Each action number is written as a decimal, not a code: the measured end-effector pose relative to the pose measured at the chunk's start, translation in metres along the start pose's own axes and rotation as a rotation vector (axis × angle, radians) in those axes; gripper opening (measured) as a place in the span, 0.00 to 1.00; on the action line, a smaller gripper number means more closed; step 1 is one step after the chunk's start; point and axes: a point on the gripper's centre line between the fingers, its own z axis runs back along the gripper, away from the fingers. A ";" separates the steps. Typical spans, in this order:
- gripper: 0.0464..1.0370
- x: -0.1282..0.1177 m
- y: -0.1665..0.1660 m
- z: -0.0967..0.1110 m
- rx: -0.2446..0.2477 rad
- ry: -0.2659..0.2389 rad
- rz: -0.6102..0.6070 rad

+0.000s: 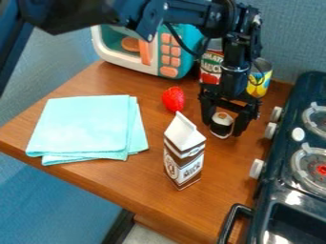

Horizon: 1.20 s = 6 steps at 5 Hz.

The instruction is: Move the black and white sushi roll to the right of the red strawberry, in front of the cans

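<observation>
The black gripper [224, 126] hangs low over the wooden table, right of centre, its fingers spread wide. Between them is a small round piece [221, 125], black around the side with a white and orange top, like a sushi roll. Whether either finger touches it I cannot tell. In front and to the left stands an upright brown and white milk carton [184, 155] with a pointed top. A red strawberry [173, 99] lies left of the gripper. Behind the gripper are a red tomato sauce can [210, 66] and a yellow can [259, 80], both partly covered by the arm.
A folded light-blue cloth [86, 125] lies on the table's [137, 190] left part. At the back is a toy microwave [127, 63] in white and teal. Along the right side stands a dark toy stove [277, 190] with white knobs, burners and a black handle.
</observation>
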 end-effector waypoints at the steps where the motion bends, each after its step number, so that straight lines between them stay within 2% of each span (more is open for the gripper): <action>1: 0.68 0.000 0.001 -0.002 0.008 0.012 0.010; 2: 0.58 -0.001 0.000 -0.004 -0.001 0.011 0.010; 4: 0.56 -0.005 0.004 0.010 -0.016 -0.012 -0.036; 6: 0.56 0.018 0.028 0.039 0.019 -0.069 -0.045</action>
